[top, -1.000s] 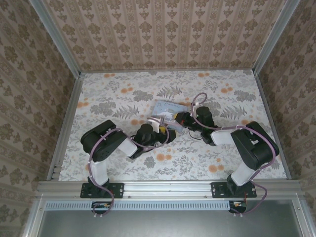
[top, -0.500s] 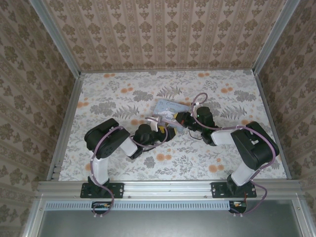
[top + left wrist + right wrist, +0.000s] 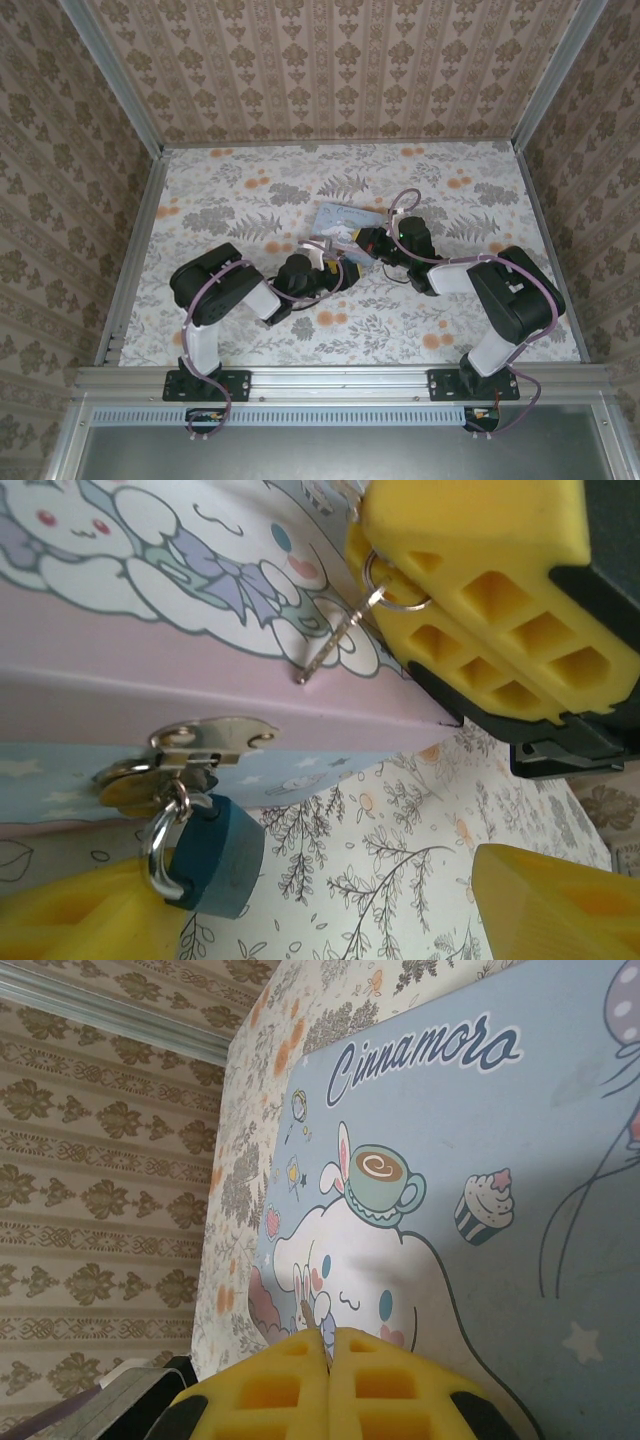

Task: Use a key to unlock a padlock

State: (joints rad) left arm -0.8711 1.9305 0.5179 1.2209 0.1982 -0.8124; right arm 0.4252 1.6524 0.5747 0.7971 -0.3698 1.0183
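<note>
**Ana:** Compared with a second ago, little is changing. The left arm's elbow is sitting a shade nearer to the blue box [image 3: 280, 765], and the right arm is staying where it was, against the box.

**Ben:** I'm counting one padlock [image 3: 220, 855], and it's hanging from the metal hasp [image 3: 210, 740] on the box's front wall. Its long axis is tilting, with the shackle up at the hasp and the teal body pointing away from the box, down toward the table [image 3: 400, 860].

**Ana:** One key [image 3: 338, 645] too, on one key ring [image 3: 395, 585]. It's slanting, tip pointing at the box's lid edge, to the side of the hasp and well apart from the padlock. I can't tell whether the tip is touching the box.

**Ben:** The right gripper [image 3: 327, 1335] is clamping that key, with its yellow pads pressing together over the box lid.

**Ana:** The left gripper [image 3: 315, 890] is spreading wide in front of the box and gripping nothing. One of its fingers [image 3: 60, 920] is sitting right beside the padlock's body.
</note>
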